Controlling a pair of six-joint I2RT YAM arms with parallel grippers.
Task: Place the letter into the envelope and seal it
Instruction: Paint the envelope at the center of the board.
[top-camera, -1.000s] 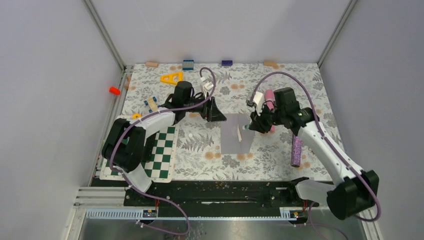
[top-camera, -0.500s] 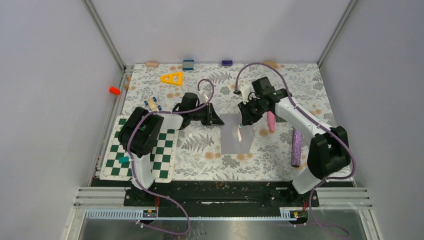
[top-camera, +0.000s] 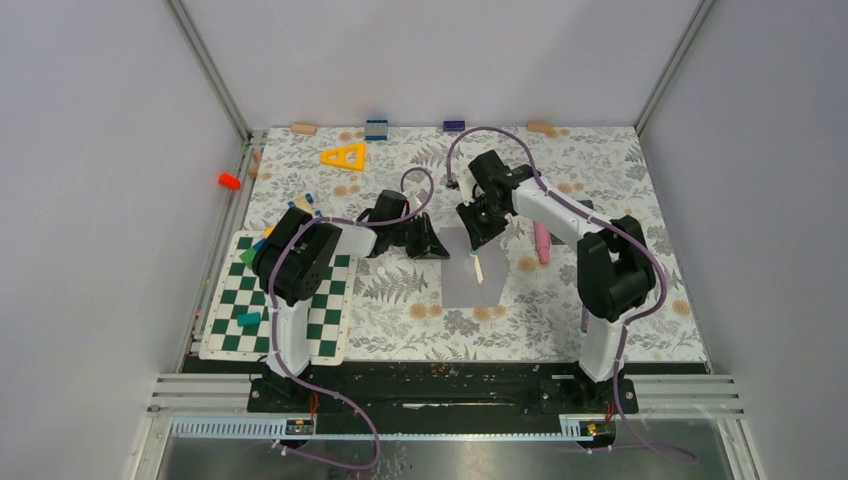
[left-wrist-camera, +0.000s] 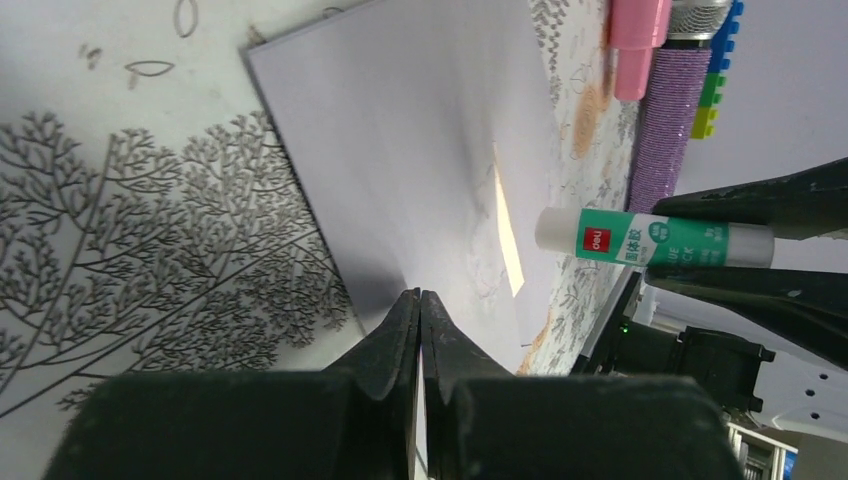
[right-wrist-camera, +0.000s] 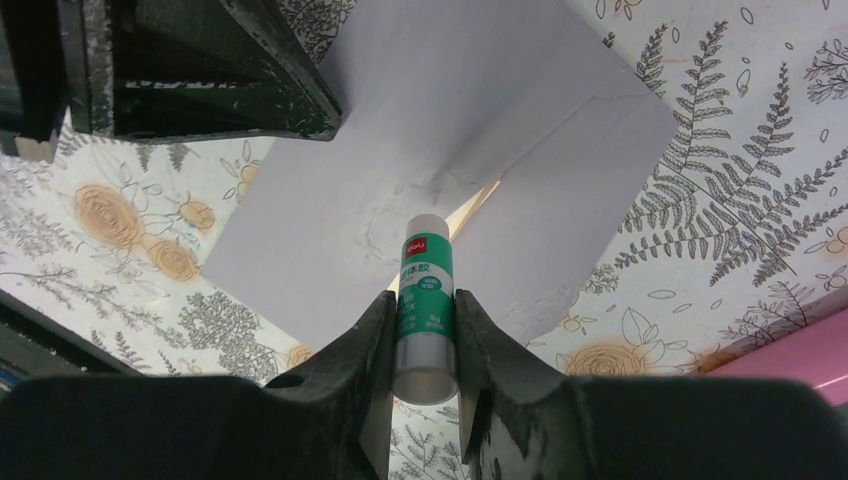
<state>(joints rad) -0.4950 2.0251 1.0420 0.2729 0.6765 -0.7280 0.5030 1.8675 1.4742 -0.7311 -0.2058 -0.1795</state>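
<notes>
Envelope (top-camera: 470, 285): grey, flat at the centre of the floral table cover (top-camera: 400, 290). The letter (left-wrist-camera: 508, 235) is inside, showing only as a thin tan sliver at the flap seam. Left gripper (left-wrist-camera: 420, 296): fingers pressed together at the envelope's edge; cannot tell whether paper is caught between them. Right gripper (right-wrist-camera: 423, 296): clamped on a green-labelled glue stick (right-wrist-camera: 426, 255), its white tip above the envelope near the tan sliver.

My left tool (left-wrist-camera: 420, 298) has its jaws pressed together at the edge of the grey envelope (left-wrist-camera: 400, 150) on the fern-printed surface (left-wrist-camera: 130, 220). A tan sliver of the letter (left-wrist-camera: 508, 235) shows near a green-labelled glue stick (left-wrist-camera: 650, 238).
</notes>
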